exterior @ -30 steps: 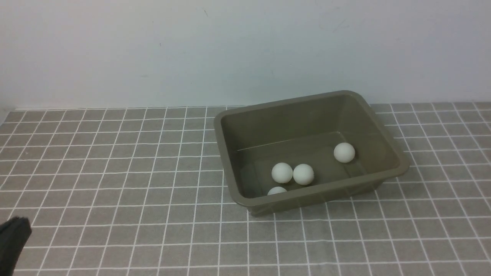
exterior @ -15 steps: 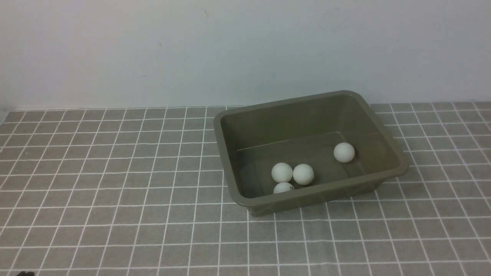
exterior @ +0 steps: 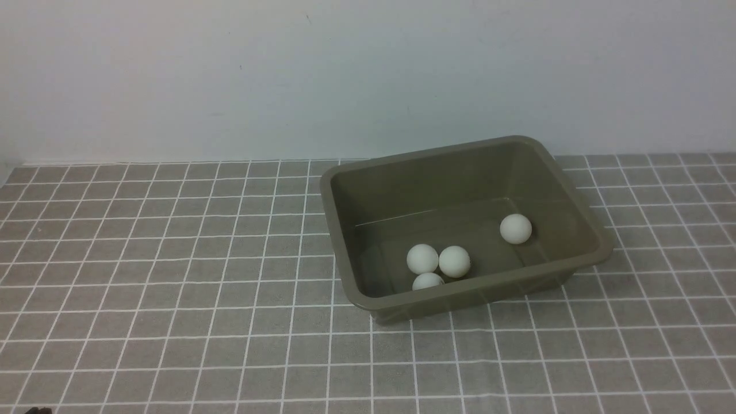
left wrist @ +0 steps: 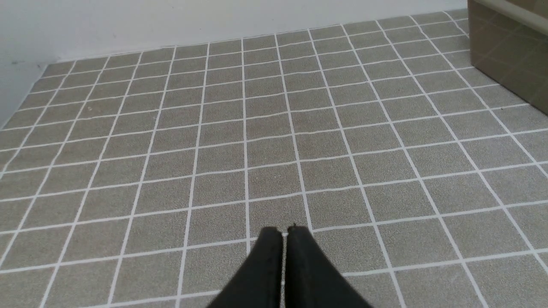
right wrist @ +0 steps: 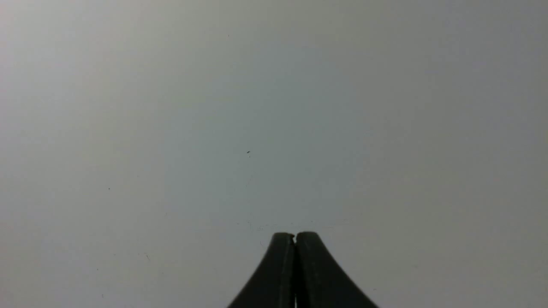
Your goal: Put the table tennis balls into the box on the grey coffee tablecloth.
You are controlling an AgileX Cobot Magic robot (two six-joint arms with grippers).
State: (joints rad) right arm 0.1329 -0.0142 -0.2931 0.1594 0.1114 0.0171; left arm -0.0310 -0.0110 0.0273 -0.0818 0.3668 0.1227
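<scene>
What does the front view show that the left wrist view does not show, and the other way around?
Only the front view shows the four table tennis balls lying inside the box; three sit close together, one apart. Only the left wrist view shows the left gripper, its jaws closed on nothing, above bare cloth. Both show the grey coffee tablecloth, the pale wall and the box, though the wrist view catches only an outer corner of it.

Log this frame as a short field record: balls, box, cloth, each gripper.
balls in box: four table tennis balls
balls on cloth: none visible
box: olive-green box, upright on the grey coffee tablecloth
left gripper: shut, empty, above bare cloth
right gripper: shut, empty, facing a plain surface
</scene>
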